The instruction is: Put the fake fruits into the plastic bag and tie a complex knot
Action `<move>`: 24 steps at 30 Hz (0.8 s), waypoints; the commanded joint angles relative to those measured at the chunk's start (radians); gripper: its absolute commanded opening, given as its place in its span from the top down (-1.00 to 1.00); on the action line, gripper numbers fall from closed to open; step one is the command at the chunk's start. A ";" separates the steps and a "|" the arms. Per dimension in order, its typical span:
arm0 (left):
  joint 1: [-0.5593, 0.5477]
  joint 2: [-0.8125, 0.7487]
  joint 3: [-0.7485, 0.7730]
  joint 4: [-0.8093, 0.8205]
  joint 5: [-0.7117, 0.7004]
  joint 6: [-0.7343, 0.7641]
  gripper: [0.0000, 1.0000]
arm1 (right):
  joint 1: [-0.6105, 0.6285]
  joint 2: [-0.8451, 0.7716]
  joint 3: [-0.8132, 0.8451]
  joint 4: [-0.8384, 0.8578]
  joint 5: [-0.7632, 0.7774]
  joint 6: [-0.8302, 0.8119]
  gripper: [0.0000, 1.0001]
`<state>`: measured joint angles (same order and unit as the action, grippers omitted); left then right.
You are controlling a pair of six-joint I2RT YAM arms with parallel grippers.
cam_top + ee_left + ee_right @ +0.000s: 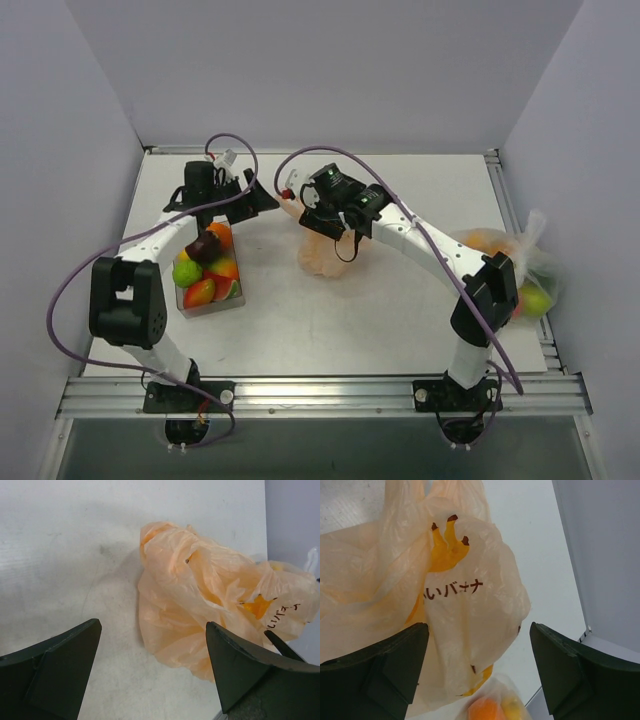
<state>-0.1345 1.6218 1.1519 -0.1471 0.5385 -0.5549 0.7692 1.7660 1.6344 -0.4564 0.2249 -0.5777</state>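
The peach plastic bag point(328, 255) lies crumpled at mid-table; it also shows in the left wrist view point(200, 595) and the right wrist view point(460, 575). No knot is in view. The fake fruits point(205, 268), dark maroon, orange, green and red-and-green, sit in a clear tray point(212, 307) at the left. My left gripper point(262, 200) point(154, 625) is open and empty, above the table just left of the bag. My right gripper point(318, 222) point(477, 627) is open and empty, hovering over the bag's far edge with the bag between its fingers.
A clear whitish bag point(510, 265) holding other fruits lies at the table's right edge; it also shows in the right wrist view point(490, 710). Grey walls close in the left, back and right sides. A metal rail point(320, 390) runs along the near edge.
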 commanded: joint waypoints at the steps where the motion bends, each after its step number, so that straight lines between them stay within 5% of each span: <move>1: -0.028 0.061 0.074 0.214 -0.008 -0.075 -0.95 | 0.001 0.018 -0.002 0.053 0.077 -0.024 -0.63; 9: -0.103 0.222 0.104 0.319 -0.015 -0.154 -0.95 | -0.002 -0.046 -0.056 0.065 0.022 0.024 0.94; 13: -0.099 0.260 0.108 0.409 0.046 -0.207 -0.43 | -0.014 -0.135 -0.116 0.067 -0.068 0.067 1.00; 16: -0.099 0.250 0.094 0.499 0.080 -0.246 -0.29 | -0.034 -0.203 -0.145 0.070 -0.146 0.101 1.00; 24: -0.106 0.181 -0.012 0.715 0.158 -0.350 -0.81 | -0.064 -0.257 -0.225 0.084 -0.217 0.101 1.00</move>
<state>-0.2367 1.8709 1.1603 0.4160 0.6495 -0.8600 0.7116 1.5196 1.4441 -0.3866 0.0532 -0.4938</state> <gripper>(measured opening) 0.895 0.030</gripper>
